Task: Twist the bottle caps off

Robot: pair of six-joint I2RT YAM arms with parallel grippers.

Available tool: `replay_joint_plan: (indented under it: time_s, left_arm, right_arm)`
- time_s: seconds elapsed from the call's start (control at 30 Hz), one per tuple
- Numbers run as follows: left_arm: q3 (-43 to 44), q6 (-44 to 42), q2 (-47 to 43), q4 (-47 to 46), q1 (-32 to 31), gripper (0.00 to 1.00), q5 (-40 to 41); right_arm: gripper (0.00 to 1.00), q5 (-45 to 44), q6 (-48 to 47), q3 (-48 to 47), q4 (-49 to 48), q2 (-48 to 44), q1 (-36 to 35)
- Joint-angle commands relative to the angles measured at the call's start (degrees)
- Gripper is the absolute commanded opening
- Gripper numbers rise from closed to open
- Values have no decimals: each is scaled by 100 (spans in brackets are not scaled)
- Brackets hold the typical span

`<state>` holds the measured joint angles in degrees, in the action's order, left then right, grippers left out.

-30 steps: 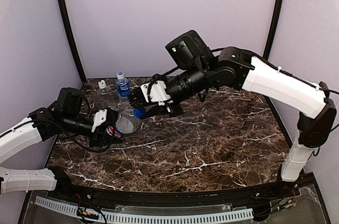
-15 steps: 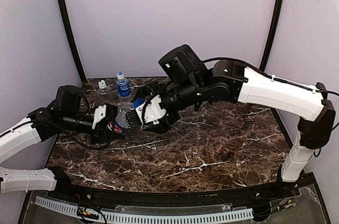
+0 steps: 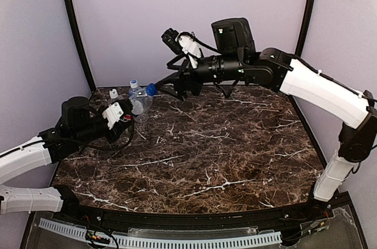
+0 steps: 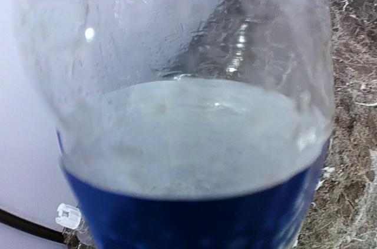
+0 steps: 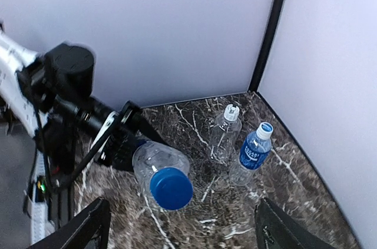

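My left gripper [image 3: 121, 120] is shut on the Pepsi bottle [image 3: 136, 105], holding it off the table, tilted with its neck toward the right arm. The bottle's clear body [image 4: 177, 72] and blue label [image 4: 194, 219] fill the left wrist view and hide the fingers. Its blue cap [image 3: 151, 89] [image 5: 171, 188] is still on the neck. My right gripper [image 3: 162, 86] [image 5: 182, 231] is open just to the right of the cap, its fingers [image 5: 79, 228] wide apart and not touching it. The unlabelled bottle [image 5: 224, 137] with a white cap [image 3: 113, 93] and the blue-label bottle [image 5: 250, 153] stand upright in the back left corner.
The lavender back wall and a black corner post [image 3: 73, 25] stand close behind the two upright bottles. The dark marble table [image 3: 235, 149] stretches to the right and front. The left arm [image 3: 35, 152] lies low along the table's left side.
The right gripper let go of the blue cap, opened, and rose toward the back. The left gripper carried the Pepsi bottle back and up, its neck now pointing further rearward.
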<state>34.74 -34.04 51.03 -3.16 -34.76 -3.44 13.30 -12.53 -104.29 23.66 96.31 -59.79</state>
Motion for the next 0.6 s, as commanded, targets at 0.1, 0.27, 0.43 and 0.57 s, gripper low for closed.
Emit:
replay_joint_plan:
  time_s: [0.1,0.27,0.43,0.57]
  left_arm:
    - [-123,-412,50,-651,15,29,943]
    - [-166,-407,53,-640,13,29,831]
    - [-160,-416,41,-655,13,29,786]
    - [-180,-497,48,-738,13,29,764]
  right_arm:
    - [77,135,3176,-1506,874,1104,196]
    - [71,152,3412,-1935,1022,1388,214]
    - [57,303,3458,-2002,1115,1435,240]
    - [55,532,3487,-2046,1211,1531,299]
